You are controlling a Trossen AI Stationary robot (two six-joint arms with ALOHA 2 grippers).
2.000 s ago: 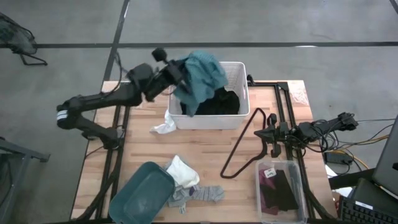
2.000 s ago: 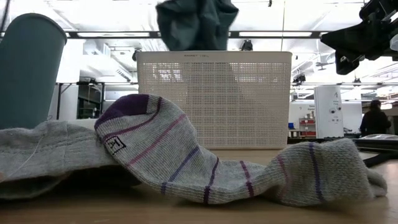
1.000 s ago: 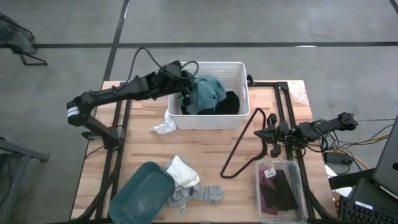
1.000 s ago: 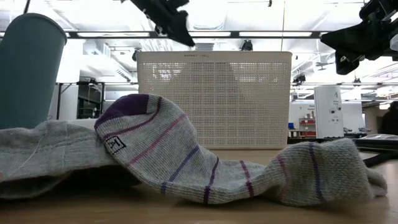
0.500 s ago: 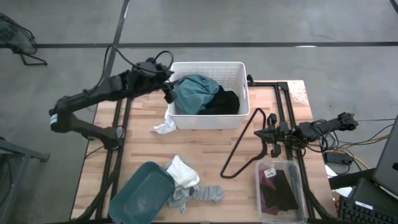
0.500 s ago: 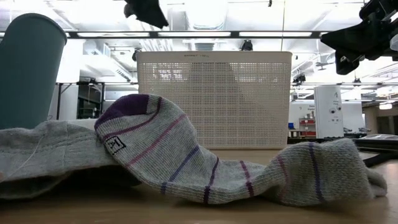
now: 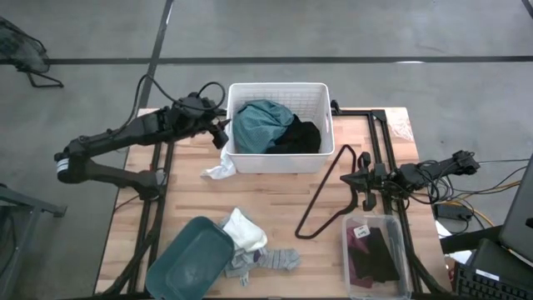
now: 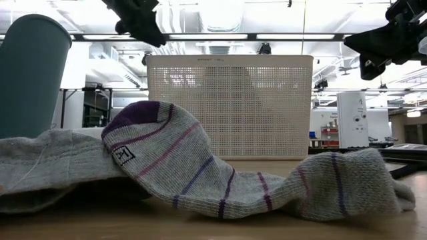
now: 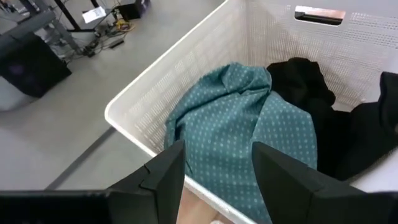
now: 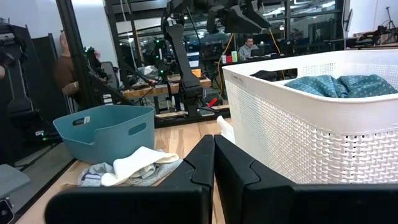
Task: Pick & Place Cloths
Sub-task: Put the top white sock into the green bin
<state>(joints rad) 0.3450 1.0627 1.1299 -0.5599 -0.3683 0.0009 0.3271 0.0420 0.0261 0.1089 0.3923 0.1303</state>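
A large teal cloth (image 7: 261, 125) lies in the left half of the white basket (image 7: 319, 93), beside a black cloth (image 7: 301, 137); the left wrist view shows both, teal (image 9: 249, 130) and black (image 9: 323, 118). My left gripper (image 7: 221, 133) hangs open just outside the basket's left wall, above the table, nothing between its fingers (image 9: 214, 180). A small white cloth (image 7: 219, 170) lies on the table by the basket's near left corner. Another white cloth (image 7: 242, 228) and a grey striped sock (image 7: 268, 260) lie by the teal bin (image 7: 190, 258). My right gripper (image 10: 214, 163) waits shut at the table's right side.
A clear box (image 7: 375, 254) with maroon and black cloths stands at the near right. A thin black loop (image 7: 323, 193) lies on the table between the basket and my right arm (image 7: 391, 177). In the low view the sock (image 8: 200, 167) fills the foreground before the basket (image 8: 230, 107).
My left gripper has drawn back from over the basket toward the table's left edge and now hangs outside the basket's left wall. The teal cloth has come free of it and has settled, spread out, in the basket's left half.
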